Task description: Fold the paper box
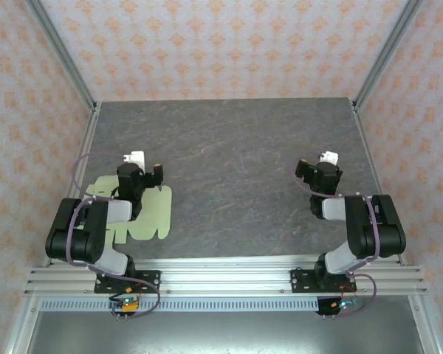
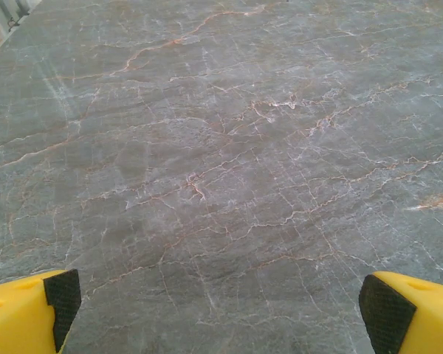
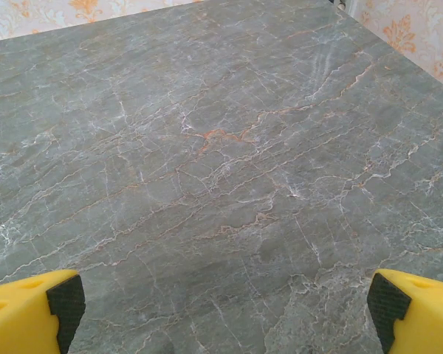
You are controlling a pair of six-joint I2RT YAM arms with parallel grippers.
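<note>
The paper box point(image 1: 152, 212) lies as a flat pale-green sheet on the grey marbled table point(image 1: 236, 155), near the left front corner, with small tabs along its edges. From above, the left arm crosses over the sheet's middle and hides part of it; the arm does not touch the sheet. The left gripper point(image 2: 220, 301) has its jaws spread wide and holds nothing. In the left wrist view its yellow fingers point(image 2: 26, 313) with black pads sit at the two lower corners, with bare table between them. The right gripper point(image 3: 221, 302) is well apart from the sheet, over the right side of the table. It is also wide open and empty, with bare stone-patterned surface under it.
</note>
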